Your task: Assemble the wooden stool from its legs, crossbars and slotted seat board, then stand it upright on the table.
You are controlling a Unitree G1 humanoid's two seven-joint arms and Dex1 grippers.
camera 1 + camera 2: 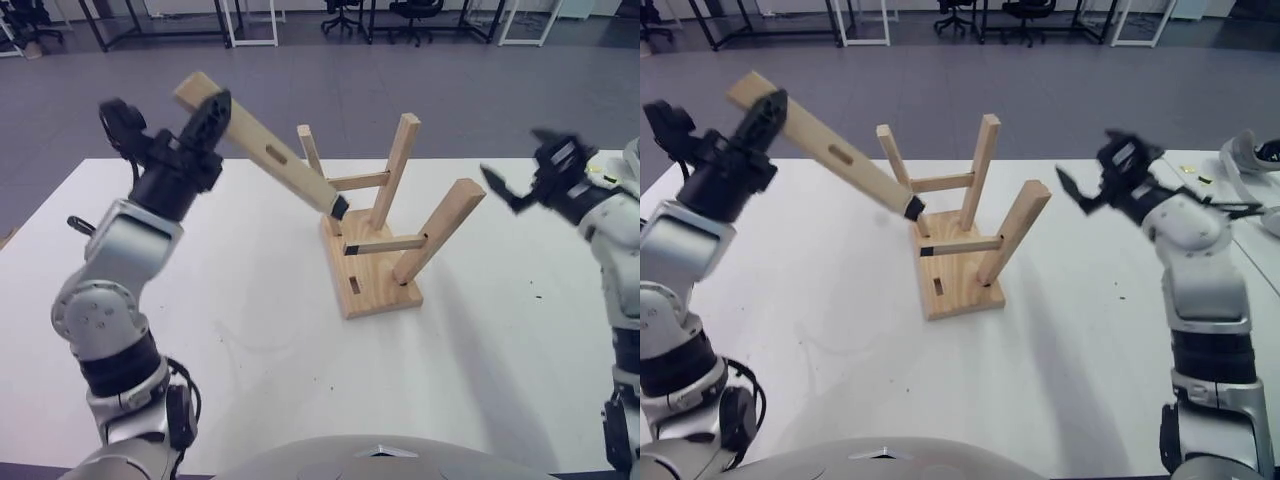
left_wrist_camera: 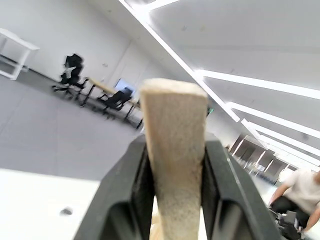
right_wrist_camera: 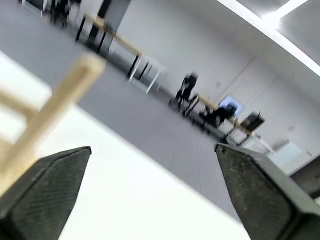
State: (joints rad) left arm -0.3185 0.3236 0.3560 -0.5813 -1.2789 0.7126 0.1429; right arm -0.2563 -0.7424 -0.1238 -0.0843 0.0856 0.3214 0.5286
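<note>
The slotted seat board [image 1: 378, 292] lies on the white table [image 1: 240, 330] with three legs [image 1: 397, 170] standing in it, the two far ones joined by a crossbar; another crossbar sticks out from the near one, its left end free. The left gripper [image 1: 213, 108] is clamped on a fourth leg [image 1: 275, 155] – tilted, its lower end in the air above the board. Right of the board, the right gripper [image 1: 1085, 158] hangs wide open – empty.
</note>
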